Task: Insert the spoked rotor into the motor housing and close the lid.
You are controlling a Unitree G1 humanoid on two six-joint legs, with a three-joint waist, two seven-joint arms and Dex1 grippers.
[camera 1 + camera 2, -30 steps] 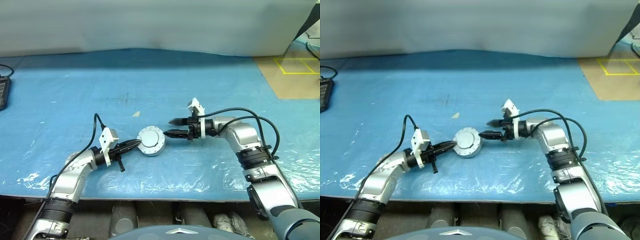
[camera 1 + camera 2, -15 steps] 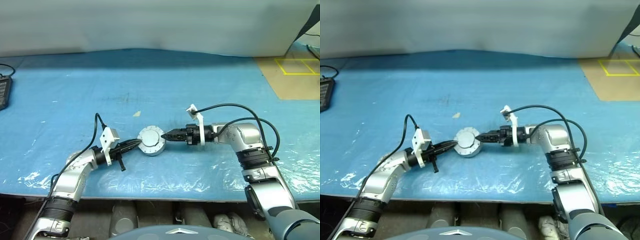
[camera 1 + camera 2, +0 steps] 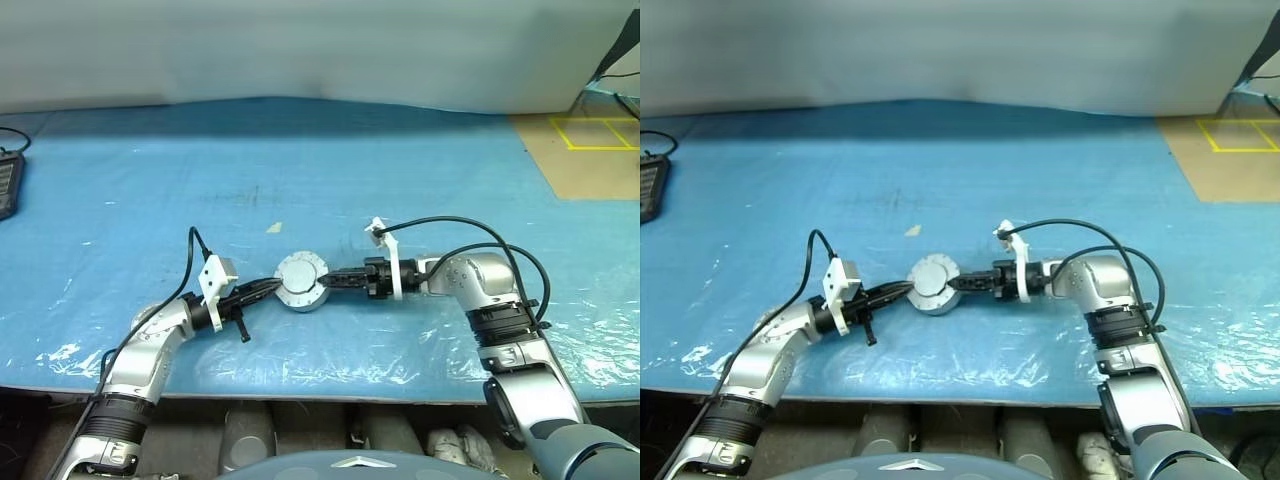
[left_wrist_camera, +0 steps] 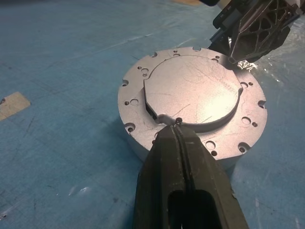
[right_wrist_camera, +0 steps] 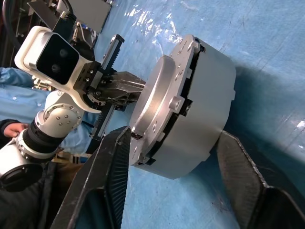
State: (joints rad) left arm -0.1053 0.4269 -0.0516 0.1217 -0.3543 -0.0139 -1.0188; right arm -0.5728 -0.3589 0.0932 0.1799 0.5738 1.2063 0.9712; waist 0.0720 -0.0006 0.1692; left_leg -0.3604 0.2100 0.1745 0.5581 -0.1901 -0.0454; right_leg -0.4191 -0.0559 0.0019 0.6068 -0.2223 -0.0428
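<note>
The motor housing [image 3: 303,298] stands on the blue table sheet with the plain grey lid [image 3: 302,272] lying on top of it. The spoked rotor is hidden. My left gripper [image 3: 272,287] is shut, its tips [image 4: 176,125] resting against the lid's near edge from the left. From the right, my right gripper [image 3: 328,281] reaches in, open and rolled on its side. In the right wrist view one finger [image 5: 112,162] lies at the lid's top face and the other finger [image 5: 238,176] by the housing's base, both close to the stack.
A small tan scrap [image 3: 274,228] lies just behind the housing. A black device [image 3: 5,180] sits at the far left edge. A brown board with yellow tape [image 3: 590,140] borders the sheet at the back right. A person in blue [image 5: 12,78] shows beyond my left arm.
My right gripper has rolled on its side, moved left up to the housing and narrowed around the housing and lid. The left gripper and the housing have stayed put.
</note>
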